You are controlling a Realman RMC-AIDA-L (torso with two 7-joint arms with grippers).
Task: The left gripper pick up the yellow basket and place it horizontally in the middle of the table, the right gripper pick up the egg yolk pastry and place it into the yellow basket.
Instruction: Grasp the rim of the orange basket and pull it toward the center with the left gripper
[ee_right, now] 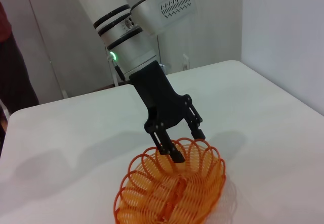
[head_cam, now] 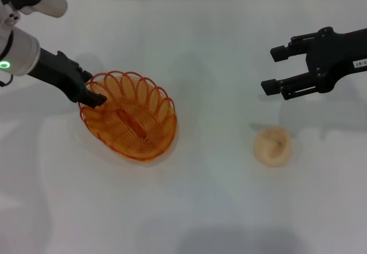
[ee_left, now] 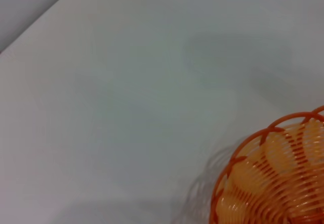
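The black two-finger left gripper (head_cam: 94, 95) on its silver-white, green-ringed wrist is reaching down from the table's left edge to the far-left part of the scalloped rim of the oval orange wire basket (head_cam: 131, 116). In the right wrist view its fingers (ee_right: 176, 154) are standing apart, one over the rim wires and one just outside, not yet clamped. To do this step well, I judge it should be straddling a single rim loop squarely and closing firmly before lifting, since thin wire can slip or tip the basket. The basket is sitting left of the middle of the plain white table (head_cam: 189, 208).

Further right, the small round cream-beige egg yolk pastry (head_cam: 273, 145) is lying on the table toward the right edge, well apart from the basket. The black, white-labelled right gripper (head_cam: 276, 69) is hovering open behind the pastry, toward the far right corner, holding nothing.
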